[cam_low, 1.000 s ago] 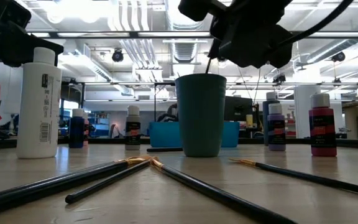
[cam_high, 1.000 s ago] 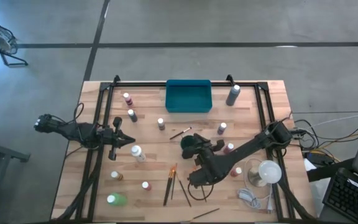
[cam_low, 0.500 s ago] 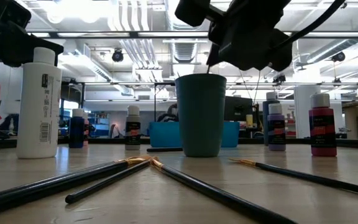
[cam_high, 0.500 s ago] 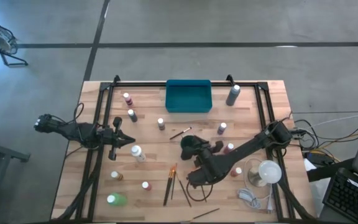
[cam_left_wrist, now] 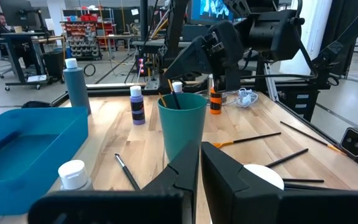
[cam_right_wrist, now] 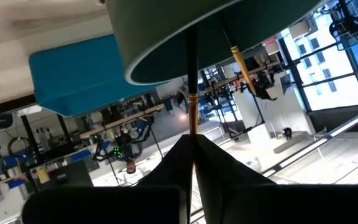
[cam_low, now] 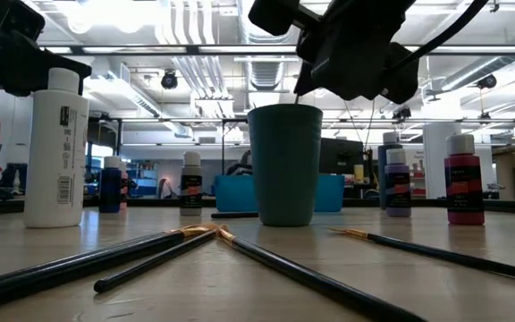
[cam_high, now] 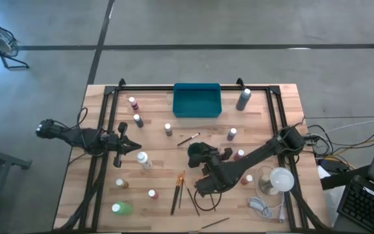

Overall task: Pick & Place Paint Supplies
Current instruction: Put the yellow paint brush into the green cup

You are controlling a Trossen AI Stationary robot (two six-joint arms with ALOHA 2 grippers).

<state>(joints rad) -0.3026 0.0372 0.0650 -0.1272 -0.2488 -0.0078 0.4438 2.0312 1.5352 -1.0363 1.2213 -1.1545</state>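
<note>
The dark green cup (cam_high: 196, 151) stands mid-table and holds two brushes (cam_right_wrist: 238, 62). My right gripper (cam_right_wrist: 193, 140) hovers just above the cup's rim (cam_low: 284, 107), shut on a thin paintbrush (cam_low: 299, 92) that reaches down into the cup. My left gripper (cam_high: 135, 147) waits shut at the left, beside the white bottle (cam_high: 143, 159). Several white-capped bottles stand around, such as pink (cam_high: 133, 103), maroon (cam_high: 239, 155), green (cam_high: 122, 208) and the taller grey one (cam_high: 243, 99). Several brushes (cam_high: 177, 192) lie flat near the table's near edge. My right gripper pinches the paintbrush between its two fingers at the gold ferrule (cam_right_wrist: 192, 118). The fingers come from the right, pointing nearly level over the cup. The dark handle (cam_right_wrist: 191, 62) runs on from the fingers into the cup's mouth, where its lower end is hidden.
The teal tray (cam_high: 197, 101) sits at the far edge. One brush (cam_high: 188, 138) lies left of the cup, another (cam_high: 214, 223) at the near edge. A white round object (cam_high: 278, 181) and a cable (cam_high: 260, 207) lie at the right.
My right gripper has edged a little toward the table's left, staying shut on the brush. The cup has shifted slightly the same way.
</note>
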